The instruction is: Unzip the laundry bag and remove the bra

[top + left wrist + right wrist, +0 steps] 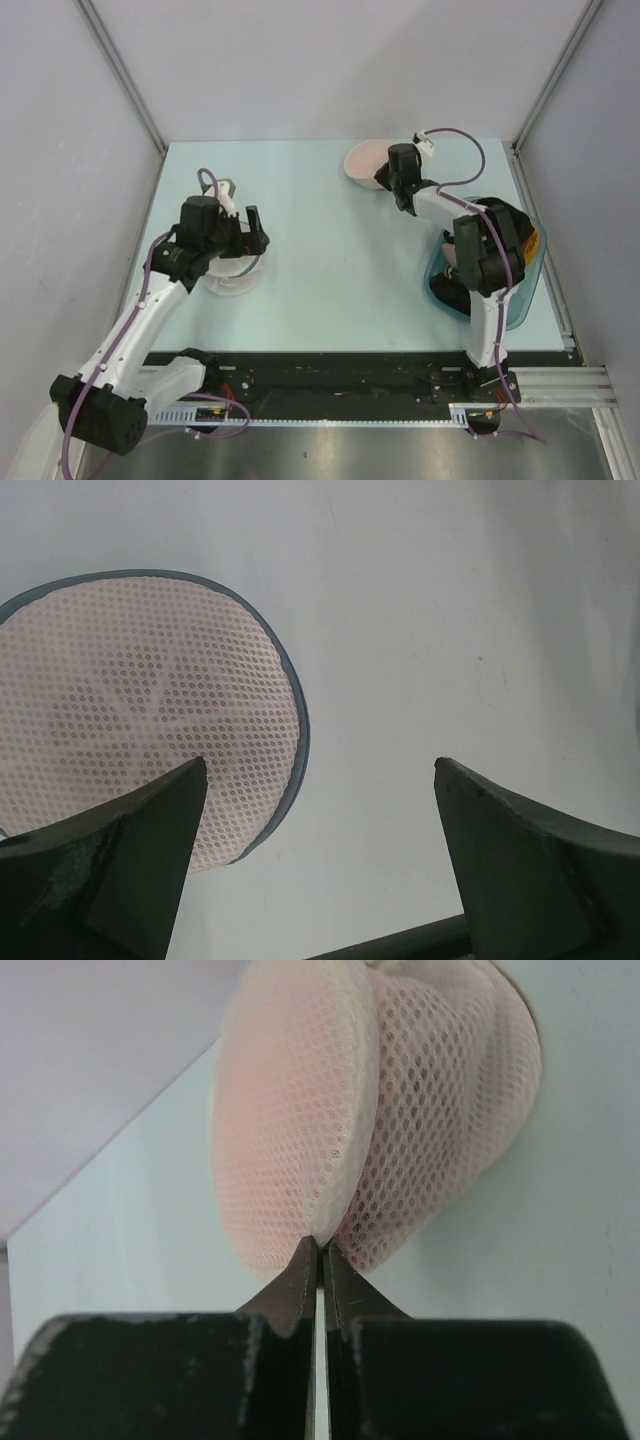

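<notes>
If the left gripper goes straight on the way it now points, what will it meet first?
Probably the bare pale table between the left gripper's open fingers; the round grey-rimmed mesh pouch sits beyond one finger. Depth is unclear.

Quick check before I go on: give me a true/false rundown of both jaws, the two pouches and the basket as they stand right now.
1. The right jaws are shut on the seam edge of the cream-beige domed mesh laundry bag. True.
2. The left jaws grip the whiter flat round mesh pouch. False: they stand open and hold nothing, and the pouch lies flat on the pale blue-green table.
3. The teal-blue plastic basket sits on the table's left side. False: it is on the right, under the right arm.
4. Pink shows through the laundry bag's mesh. True.
</notes>
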